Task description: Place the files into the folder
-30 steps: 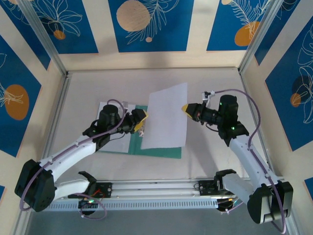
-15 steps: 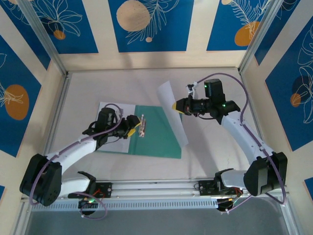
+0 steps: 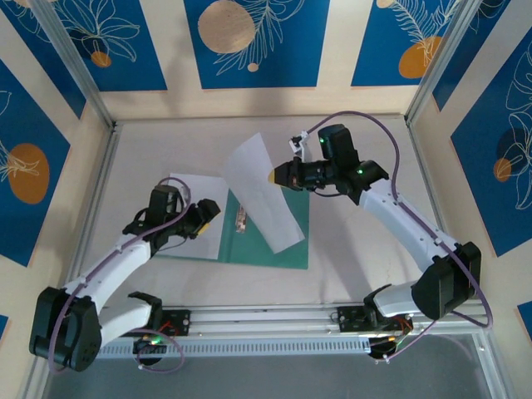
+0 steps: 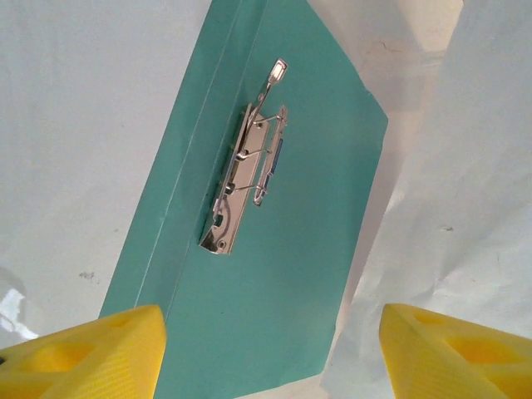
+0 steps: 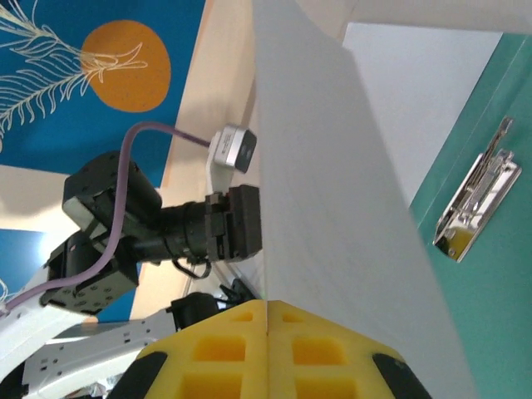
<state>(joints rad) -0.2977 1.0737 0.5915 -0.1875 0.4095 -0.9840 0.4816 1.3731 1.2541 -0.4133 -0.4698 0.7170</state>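
My right pincer [image 3: 280, 177] is clamped on one white sheet [image 3: 262, 191], which hangs tilted over the open teal folder [image 3: 249, 245] on the worktop [image 3: 357, 249]. My left pincer [image 3: 209, 209] hovers at the folder's left, fingers apart. Risk: the limp sheet sags, snags the metal clip [image 3: 240, 218] and crumples, or lands skewed.

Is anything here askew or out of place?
Yes. One white sheet, pinched by the right gripper, hangs tilted in the air above the open folder instead of lying flat. Nothing looks spilled or damaged.
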